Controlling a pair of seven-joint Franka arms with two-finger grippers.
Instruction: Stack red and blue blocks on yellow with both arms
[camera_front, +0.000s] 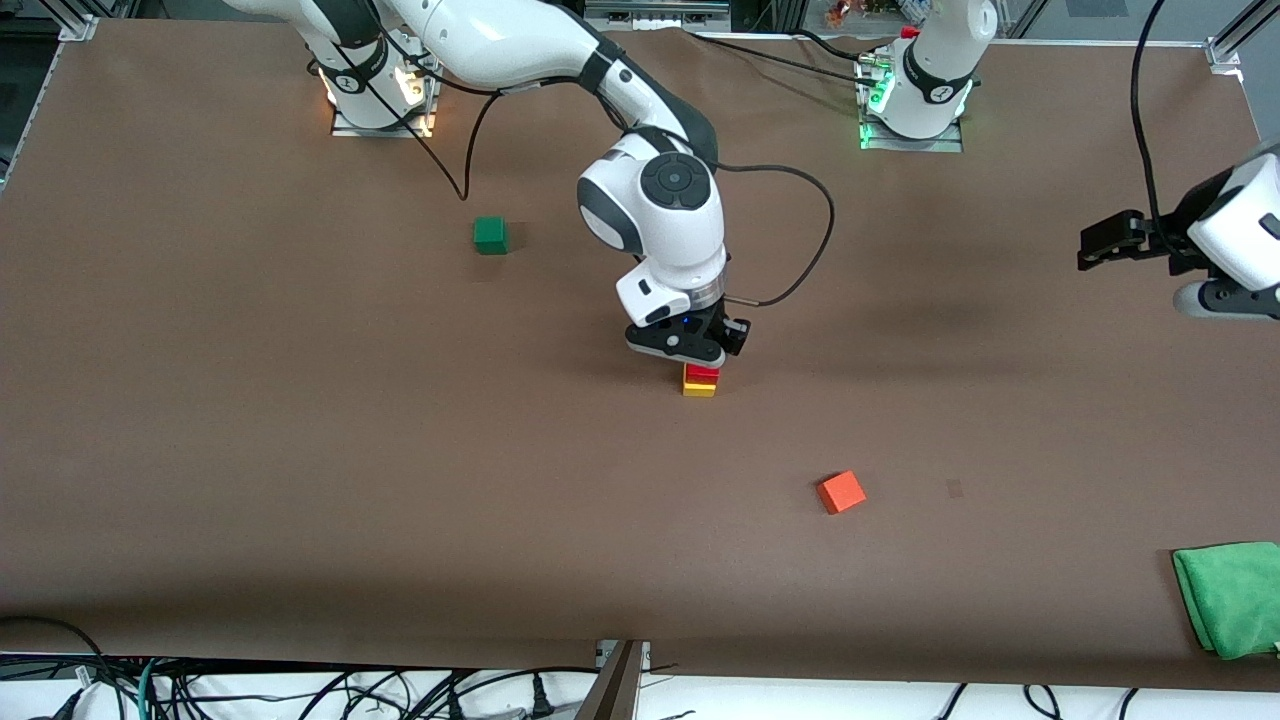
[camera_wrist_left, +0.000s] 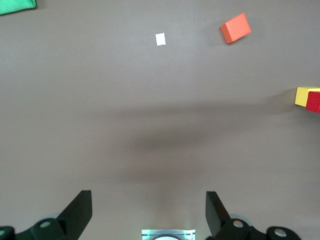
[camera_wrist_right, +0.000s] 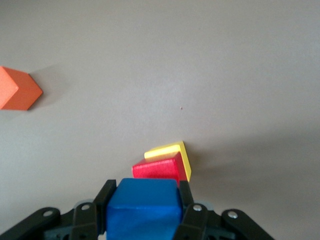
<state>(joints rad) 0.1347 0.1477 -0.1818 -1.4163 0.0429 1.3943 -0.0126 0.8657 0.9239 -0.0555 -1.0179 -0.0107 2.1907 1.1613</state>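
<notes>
The red block (camera_front: 703, 371) sits on the yellow block (camera_front: 699, 387) near the table's middle. My right gripper (camera_front: 690, 352) is right over that stack, shut on the blue block (camera_wrist_right: 144, 210), which the front view hides. In the right wrist view the red block (camera_wrist_right: 156, 168) and yellow block (camera_wrist_right: 172, 151) show just under the blue one. My left gripper (camera_front: 1100, 243) is open and empty, held above the table at the left arm's end; its wrist view shows the stack, with the yellow block (camera_wrist_left: 301, 96) and the red block (camera_wrist_left: 314, 101), at the frame's edge.
An orange-red cube (camera_front: 841, 492) lies nearer to the front camera than the stack. A green cube (camera_front: 490, 235) lies toward the right arm's end. A green cloth (camera_front: 1230, 597) lies at the table's front edge, at the left arm's end. A cable (camera_front: 800, 240) trails from the right wrist.
</notes>
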